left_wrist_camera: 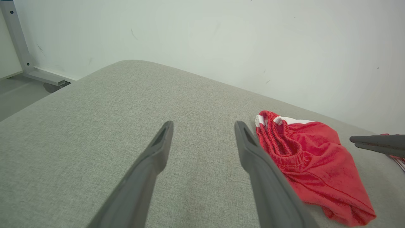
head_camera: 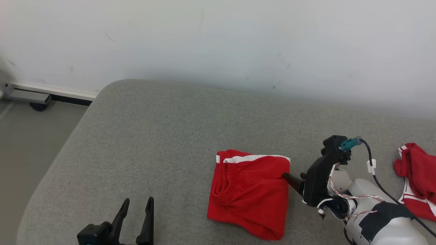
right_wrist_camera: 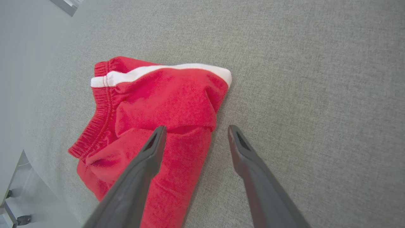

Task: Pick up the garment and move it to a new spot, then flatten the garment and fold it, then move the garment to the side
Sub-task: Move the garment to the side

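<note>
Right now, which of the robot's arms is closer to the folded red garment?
The right. The right gripper is at the folded red garment's right edge, its open jaws straddling it. The left gripper is apart, off to the garment's left over the grey cushion.

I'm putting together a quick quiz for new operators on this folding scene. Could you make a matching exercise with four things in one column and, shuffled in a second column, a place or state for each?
Column one:
1. folded red garment
2. second red garment
3. left gripper
4. right gripper

Column two:
A. crumpled at the far right of the cushion
B. jaws open at the folded piece's right edge
C. jaws open over bare fabric, lower left of the head view
D. lies flat mid-cushion, white stripe along its far edge

Pairs: 1-D, 2-A, 3-C, 4-B
</note>
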You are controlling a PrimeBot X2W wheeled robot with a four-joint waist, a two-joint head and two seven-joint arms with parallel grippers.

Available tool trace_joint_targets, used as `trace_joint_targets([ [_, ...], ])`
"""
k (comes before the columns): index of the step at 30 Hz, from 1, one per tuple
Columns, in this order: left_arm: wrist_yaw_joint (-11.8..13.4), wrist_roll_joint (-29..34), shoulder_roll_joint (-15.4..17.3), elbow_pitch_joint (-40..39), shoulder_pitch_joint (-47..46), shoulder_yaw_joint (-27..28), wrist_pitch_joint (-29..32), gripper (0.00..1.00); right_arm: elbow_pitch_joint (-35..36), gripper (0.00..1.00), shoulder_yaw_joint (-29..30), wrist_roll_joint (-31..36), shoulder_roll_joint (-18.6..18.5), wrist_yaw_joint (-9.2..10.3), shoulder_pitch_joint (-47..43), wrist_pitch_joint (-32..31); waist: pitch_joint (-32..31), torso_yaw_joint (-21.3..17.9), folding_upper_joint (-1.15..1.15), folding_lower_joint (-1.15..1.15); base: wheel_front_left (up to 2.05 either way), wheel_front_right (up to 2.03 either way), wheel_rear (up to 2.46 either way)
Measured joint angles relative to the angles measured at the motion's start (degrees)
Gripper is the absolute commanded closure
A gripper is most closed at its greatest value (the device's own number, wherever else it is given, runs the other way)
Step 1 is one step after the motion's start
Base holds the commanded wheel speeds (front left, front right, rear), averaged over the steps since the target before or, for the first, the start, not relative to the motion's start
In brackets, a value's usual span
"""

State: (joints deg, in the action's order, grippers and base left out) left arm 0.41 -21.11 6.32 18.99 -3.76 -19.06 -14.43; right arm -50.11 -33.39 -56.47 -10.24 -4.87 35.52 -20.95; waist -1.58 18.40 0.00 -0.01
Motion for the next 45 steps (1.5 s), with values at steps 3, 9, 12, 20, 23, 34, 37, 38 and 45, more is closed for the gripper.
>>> trace_joint_targets([
  [3,-0.44,0.03,-0.14,-0.13,-0.12,-0.33,0.0,0.0,0.08,0.0,-0.38,0.01,-0.33,0.0,-1.12,-0.34,0.51,-0.04,0.0,0.01,0.0,0.0,0.0],
  [9,-0.49,1.08,-0.69,-0.15,-0.43,-0.6,0.0,0.0,-0.08,0.0,-0.51,-0.67,-0.26,0.0,-1.87,-1.85,1.03,0.58,0.0,0.01,0.0,0.0,0.0],
  [12,-0.53,1.09,-0.86,-0.11,-0.74,-0.77,0.0,0.0,-0.22,0.0,0.26,-1.4,-0.09,0.34,-1.88,-2.37,1.27,1.12,0.0,0.01,0.0,0.0,0.0],
  [20,-0.94,1.09,-1.3,0.26,-1.53,-0.89,0.0,0.0,-2.43,0.0,-1.55,-1.93,0.31,1.35,-1.58,-8.06,1.87,2.63,0.0,0.01,0.0,0.0,0.0],
  [23,-0.96,1.09,-1.48,0.66,-1.57,-1.1,0.0,0.0,-3.36,0.0,-2.8,-1.04,0.15,1.65,-0.34,-10.65,1.87,3.14,0.0,0.01,0.0,0.0,0.0],
  [34,-0.96,1.08,-2.18,1.54,-2.27,-0.87,0.0,0.0,-5.09,1.0,-2.01,-3.55,1.93,2.37,0.83,-16.38,1.32,4.64,0.0,0.01,0.0,0.0,0.0],
  [37,-0.91,1.07,-2.14,1.49,-2.05,0.0,0.0,0.0,-5.17,1.0,-1.99,-3.5,1.77,2.37,1.11,-16.37,1.29,4.53,0.0,0.01,0.0,0.0,0.0],
  [38,-0.86,1.07,-2.09,1.47,-1.81,0.3,0.0,0.0,-5.15,1.0,-1.99,-3.48,1.77,2.37,1.4,-16.36,1.27,4.37,0.0,0.01,0.0,0.0,0.0],
  [45,-0.91,1.08,-1.63,1.24,-1.09,1.08,0.0,0.0,-4.24,1.0,-1.75,-2.88,1.3,2.12,5.42,-15.78,1.07,2.37,0.0,0.01,0.0,0.0,0.0],
])
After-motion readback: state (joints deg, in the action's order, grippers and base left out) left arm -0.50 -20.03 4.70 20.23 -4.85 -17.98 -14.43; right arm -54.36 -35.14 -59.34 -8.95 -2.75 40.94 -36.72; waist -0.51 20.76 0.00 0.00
